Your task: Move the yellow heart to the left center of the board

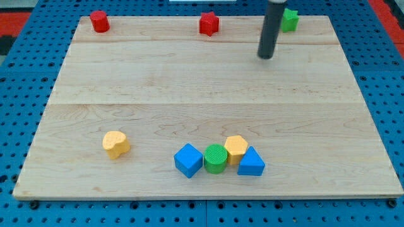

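The yellow heart (116, 144) lies on the wooden board (189, 88) at the view's lower left. My tip (266, 57) is far from it, near the view's top right, just below and left of a green block (290, 19). The tip touches no block.
A red block (99, 21) sits at the top left and a red star-like block (209, 24) at the top middle. Near the bottom middle a blue cube (188, 160), a green cylinder (215, 157), a yellow hexagon (236, 149) and a blue triangle (251, 162) cluster together.
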Robot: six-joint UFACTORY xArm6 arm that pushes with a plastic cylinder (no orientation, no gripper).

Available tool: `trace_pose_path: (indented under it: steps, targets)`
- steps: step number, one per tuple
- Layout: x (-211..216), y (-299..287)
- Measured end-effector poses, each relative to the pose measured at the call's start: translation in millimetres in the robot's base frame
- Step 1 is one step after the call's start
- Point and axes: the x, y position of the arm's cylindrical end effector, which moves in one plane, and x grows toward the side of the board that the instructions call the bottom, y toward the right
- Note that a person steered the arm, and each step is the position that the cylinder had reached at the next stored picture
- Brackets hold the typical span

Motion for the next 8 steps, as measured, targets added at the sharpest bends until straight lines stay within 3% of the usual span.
trace_pose_path:
  steps: [1,3,4,5,6,7,8]
  targets:
    - [45.7,-35.3]
    - [56.6,-38.2]
    - [83.7,-38.2]
    - [150.1,-22.5]
    - [180.2,-30.4]
    - [170.6,29.5]
    - [168.5,-46.1]
